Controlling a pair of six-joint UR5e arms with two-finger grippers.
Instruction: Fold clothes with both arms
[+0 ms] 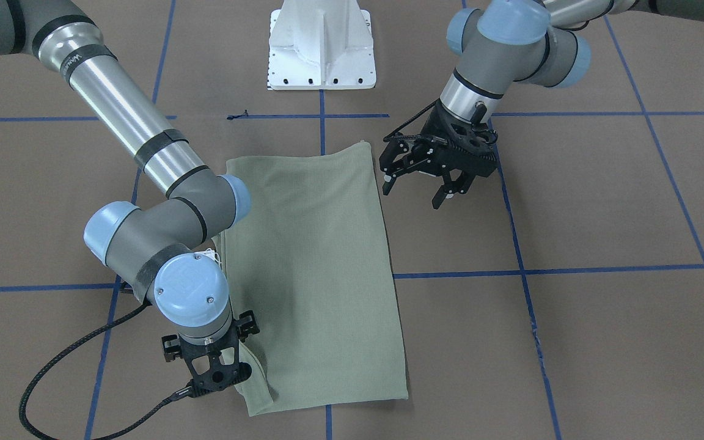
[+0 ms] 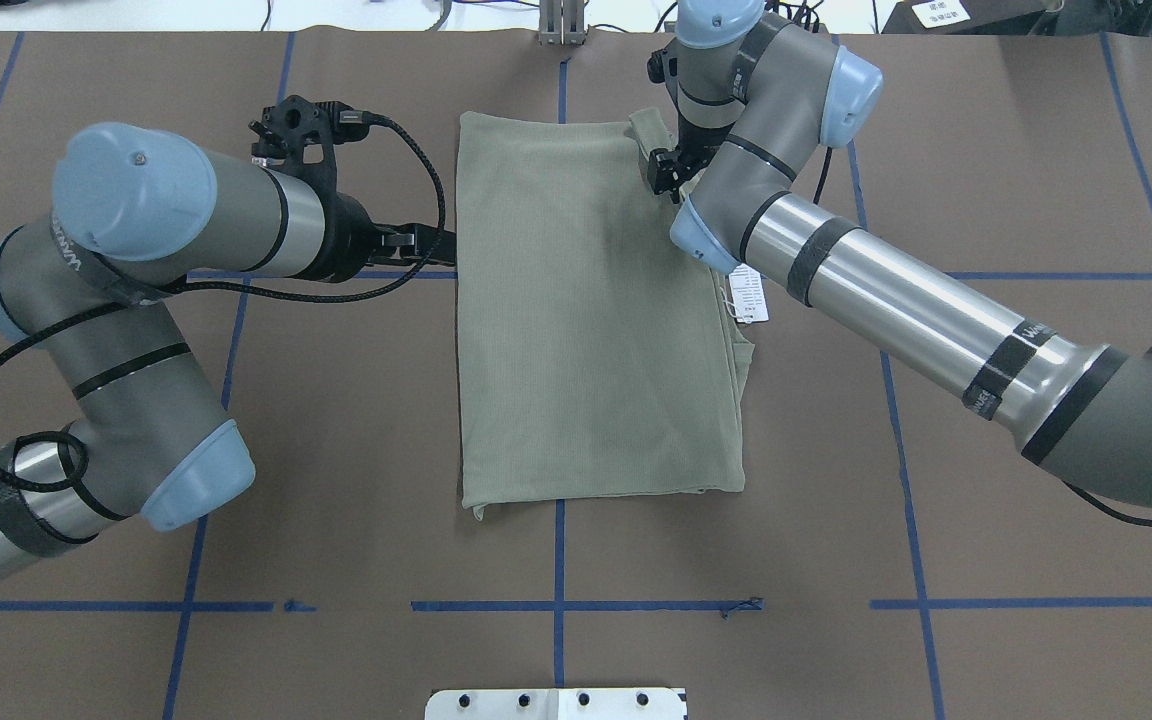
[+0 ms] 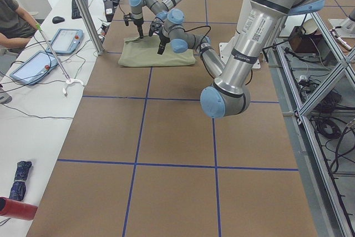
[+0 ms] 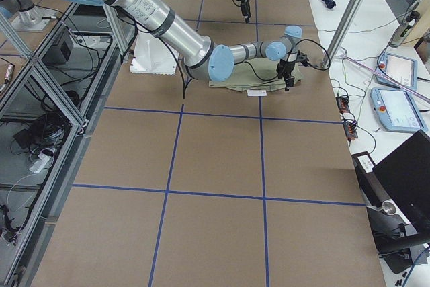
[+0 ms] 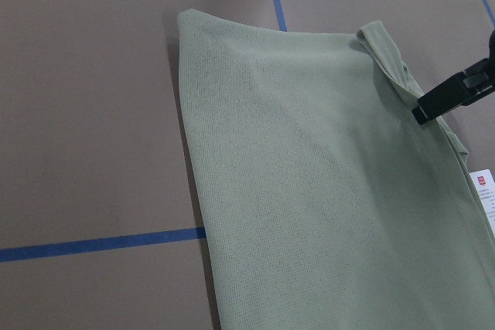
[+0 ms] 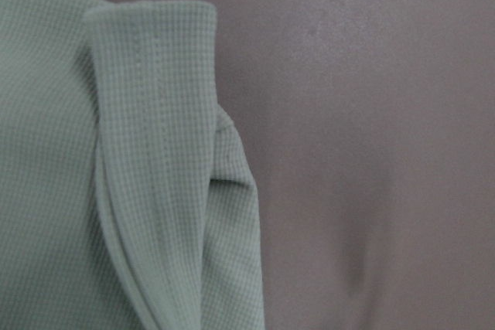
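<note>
Found the sage-green shirt [image 2: 586, 320] folded to a tall rectangle, lying flat on the brown table [image 2: 986, 520] at centre frame in the overhead view. Noted a sleeve cuff [image 2: 644, 130] sticking out at its upper right corner and a white hang tag [image 2: 748, 295] at its right edge. Located the left gripper [image 1: 414, 193] right of centre in the front-facing view, just beside the shirt's edge and clear of the cloth. Confirmed jaws spread wide, holding nothing. Located the right gripper [image 2: 664, 172] at the shirt's upper right corner in the overhead view, pointing down over the cuff. Found it parted, not clamped on cloth, with fingertips hidden under the wrist in both fixed views. Saw one black finger [image 5: 452, 94] at the cuff fold in the left wrist view, contact not verifiable. Recorded blue tape lines [image 2: 556, 605] crossing the table and a white pedestal base [image 1: 321, 46] top centre in the front-facing view.
</note>
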